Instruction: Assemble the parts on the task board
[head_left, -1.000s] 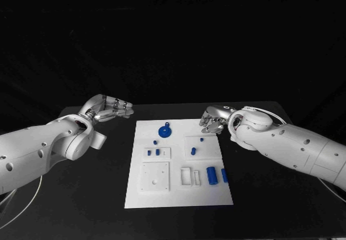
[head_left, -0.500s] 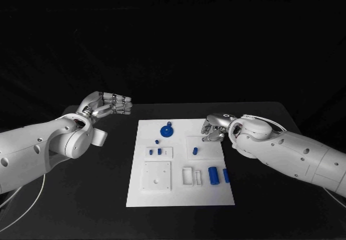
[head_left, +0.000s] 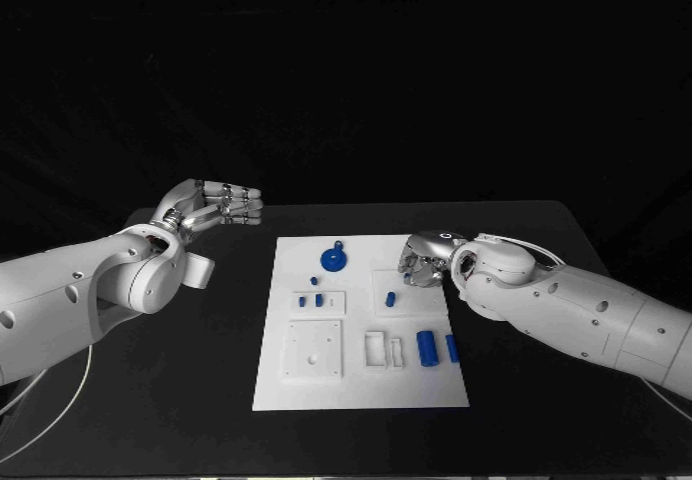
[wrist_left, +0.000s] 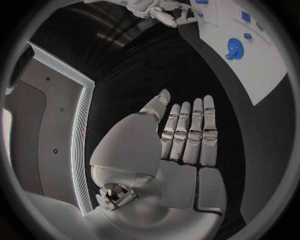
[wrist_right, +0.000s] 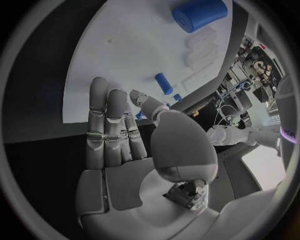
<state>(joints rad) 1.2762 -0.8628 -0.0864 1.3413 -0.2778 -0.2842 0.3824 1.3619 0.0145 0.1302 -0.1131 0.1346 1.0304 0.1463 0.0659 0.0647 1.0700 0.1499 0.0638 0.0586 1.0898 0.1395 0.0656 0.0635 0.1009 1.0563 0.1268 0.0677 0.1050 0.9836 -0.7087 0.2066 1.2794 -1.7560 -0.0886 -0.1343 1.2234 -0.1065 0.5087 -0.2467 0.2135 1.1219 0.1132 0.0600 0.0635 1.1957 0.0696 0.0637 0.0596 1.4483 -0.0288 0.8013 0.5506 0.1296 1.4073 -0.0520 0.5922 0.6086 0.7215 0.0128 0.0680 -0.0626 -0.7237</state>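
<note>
The white task board (head_left: 361, 390) lies mid-table. On it are a round blue disc with a loop (head_left: 333, 262), a few small blue pegs (head_left: 310, 300), a single peg (head_left: 391, 297), a blue cylinder (head_left: 426, 347) and a blue bar (head_left: 451, 348). My right hand (head_left: 423, 260) hovers at the board's far right edge, near the single peg; its fingers (wrist_right: 109, 120) are curled and hold nothing, with the cylinder (wrist_right: 199, 14) beyond them. My left hand (head_left: 216, 208) is raised left of the board, flat and empty (wrist_left: 187, 135), with the disc (wrist_left: 235, 48) some way off.
White blocks and recessed fixtures (head_left: 313, 350) sit on the board's near half. Black table (head_left: 173, 400) surrounds the board on all sides. My right hand (wrist_left: 169, 12) appears far off in the left wrist view.
My right hand has moved nearer and inward, from beside the board's far right corner to over its right edge. My left hand has lifted slightly and kept its fingers about as they were.
</note>
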